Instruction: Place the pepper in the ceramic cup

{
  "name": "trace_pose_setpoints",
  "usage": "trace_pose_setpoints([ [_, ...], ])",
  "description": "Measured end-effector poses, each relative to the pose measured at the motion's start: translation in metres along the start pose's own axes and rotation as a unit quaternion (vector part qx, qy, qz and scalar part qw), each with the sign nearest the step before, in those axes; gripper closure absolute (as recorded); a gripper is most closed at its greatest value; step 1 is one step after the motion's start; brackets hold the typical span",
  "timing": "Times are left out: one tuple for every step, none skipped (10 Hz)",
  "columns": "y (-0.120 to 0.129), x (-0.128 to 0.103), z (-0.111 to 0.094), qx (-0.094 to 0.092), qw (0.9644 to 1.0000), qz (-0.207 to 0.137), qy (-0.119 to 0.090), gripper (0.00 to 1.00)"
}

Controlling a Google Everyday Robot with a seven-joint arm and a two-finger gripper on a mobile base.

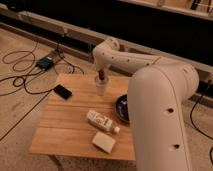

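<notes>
The ceramic cup [101, 88] is a small pale cylinder standing on the far middle of the wooden table [65, 125]. My gripper [101, 76] hangs directly over the cup's mouth, almost touching its rim. A small red-orange piece, the pepper [102, 74], shows at the gripper's tip, held between the fingers just above the cup. My large white arm [155, 110] fills the right side of the view and reaches over the table's right edge.
A black phone [62, 91] lies at the table's left. A white bottle with an orange label [101, 121] lies on its side in the middle. A pale block [104, 142] sits near the front edge. A black bowl [122, 107] is partly hidden by the arm. Cables [25, 75] cross the floor.
</notes>
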Motion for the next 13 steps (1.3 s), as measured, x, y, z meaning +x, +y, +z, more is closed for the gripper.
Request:
trace_pose_setpoints([
  [-0.0003,0.0012,0.0005,0.0,1.0,0.0,-0.001,0.76],
  [0.0004,0.0028,0.0006,0.0,1.0,0.0,-0.003,0.63],
  [0.0006,0.0031,0.0,0.0,1.0,0.0,-0.005,0.53],
  [0.0009,0.0035,-0.0006,0.0,1.0,0.0,-0.007,0.44],
  [0.0018,0.0036,-0.0012,0.0,1.0,-0.001,-0.009,0.33],
  [0.002,0.0035,-0.0017,0.0,0.9999,-0.002,-0.012,0.24],
  [0.002,0.0036,-0.002,0.001,0.9999,-0.002,-0.014,0.2],
  [0.0023,0.004,-0.0021,0.001,0.9999,-0.002,-0.016,0.2],
  [0.0025,0.0044,-0.0024,0.002,0.9998,-0.003,-0.018,0.2],
  [0.0026,0.0054,-0.0027,0.002,0.9998,-0.003,-0.019,0.2],
  [0.0027,0.0066,-0.003,0.003,0.9998,-0.003,-0.02,0.2],
  [0.0031,0.0067,-0.0034,0.002,0.9998,-0.003,-0.021,0.2],
  [0.003,0.0069,-0.0033,0.003,0.9998,-0.003,-0.021,0.2],
])
